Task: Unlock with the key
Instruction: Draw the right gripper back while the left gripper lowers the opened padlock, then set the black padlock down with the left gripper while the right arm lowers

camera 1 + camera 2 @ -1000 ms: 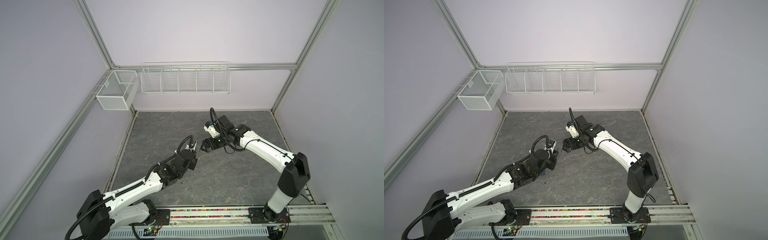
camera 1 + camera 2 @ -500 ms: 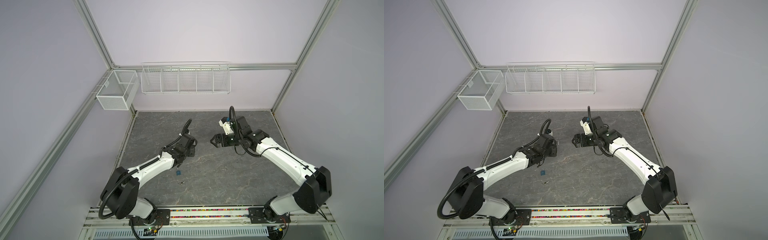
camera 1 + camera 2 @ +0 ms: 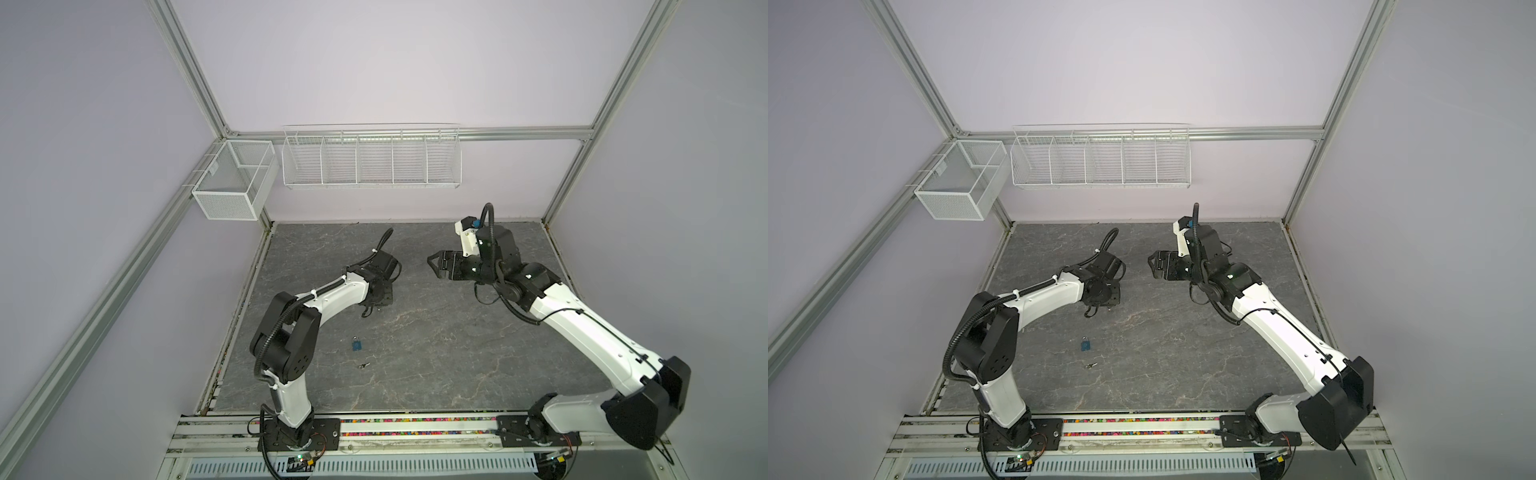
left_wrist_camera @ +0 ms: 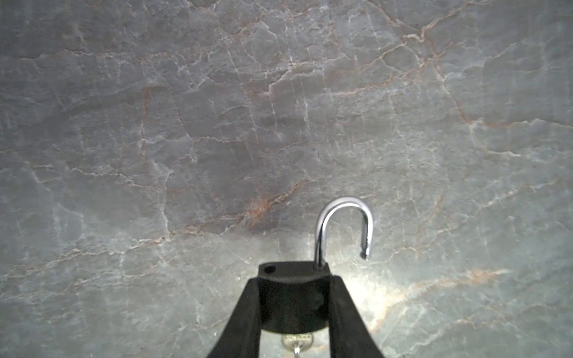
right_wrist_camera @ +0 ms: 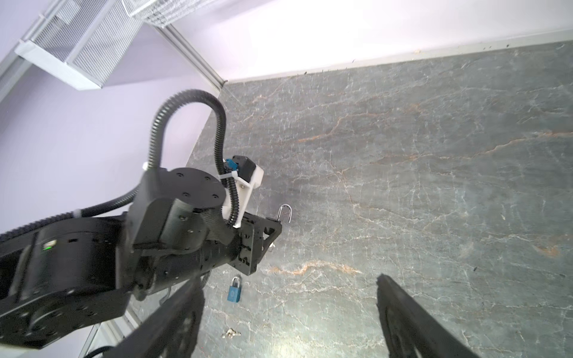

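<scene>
**Black padlock held in the left gripper, shackle open**

On the grey marble table [image 3: 436, 353] I see two small things lying loose. One is a blue padlock [image 3: 356, 344] with its shackle closed. The other is a small bunch of loose keys [image 3: 364, 365], near it and closer to the front rail. Both lie in front of the left gripper [image 4: 294, 282] and well apart from both grippers. In both top views the left arm's elbow stands just beside them, on their left. On the left wall hangs a mesh box [image 3: 232, 183] and on the back wall a long wire rack [image 3: 370, 158], high above the table and far from the arms.

The left arm is folded at the elbow. Its forearm reaches toward the middle of the table, with the wrist bent down. Its fingers [image 4: 245, 310] are closed on the two sides of the black padlock [image 4: 293, 297]. The silver shackle [image 4: 344, 210] is swung out, with its free end out of the body. A key [image 4: 297, 341] sits in the bottom of the lock. I cannot tell if the lock touches the table.

The right arm stretches from the front right corner toward the back middle. The right gripper [image 3: 434, 264] hangs above the table and points at the left wrist, with a gap between them. Its jaws stand wide apart and hold nothing.
</scene>
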